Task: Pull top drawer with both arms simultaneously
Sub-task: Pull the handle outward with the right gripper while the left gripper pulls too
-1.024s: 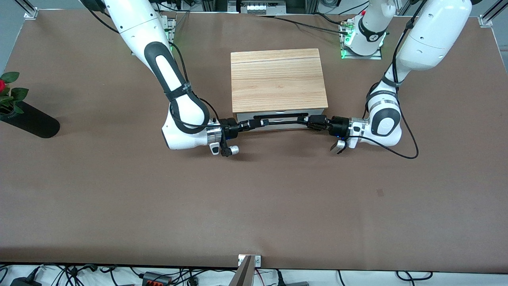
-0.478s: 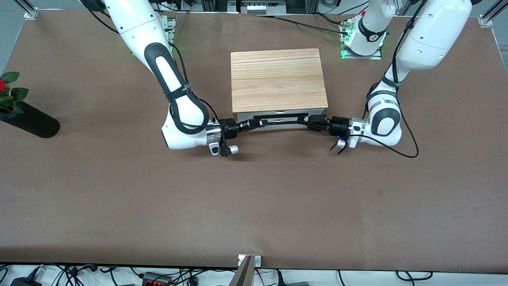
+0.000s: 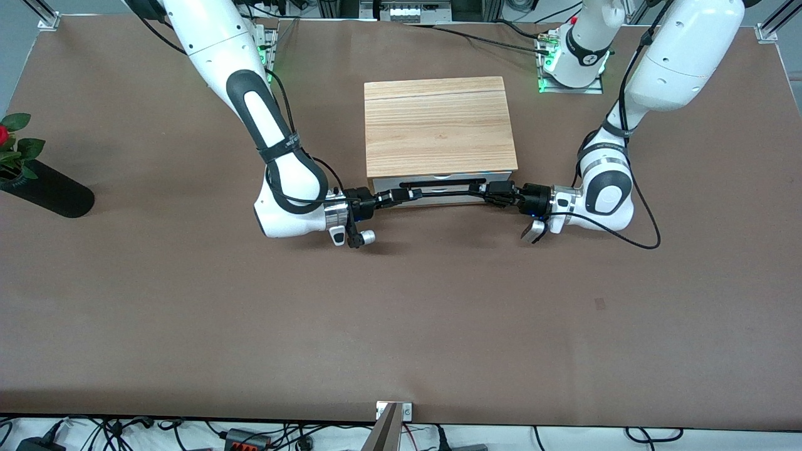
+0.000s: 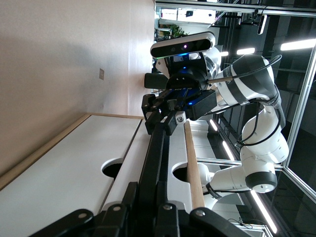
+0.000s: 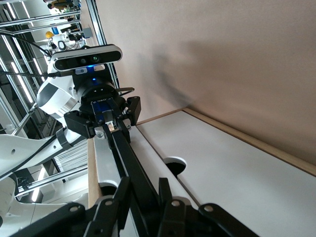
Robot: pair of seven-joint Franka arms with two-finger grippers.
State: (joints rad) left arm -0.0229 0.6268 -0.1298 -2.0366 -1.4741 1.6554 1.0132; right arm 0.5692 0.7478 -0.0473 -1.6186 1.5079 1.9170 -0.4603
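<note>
The cabinet (image 3: 438,128) stands mid-surface (image 3: 401,326) between the two arm bases, its front facing the front camera. The top drawer (image 3: 442,182) sits just under the top board, barely out, its black handle (image 3: 443,183) running along the white front. The left gripper (image 3: 490,190) pinches the handle's end toward the left arm; the right gripper (image 3: 401,195) is still closing around the end toward the right arm. A potted plant (image 3: 15,153) sits at the right arm's end.
</note>
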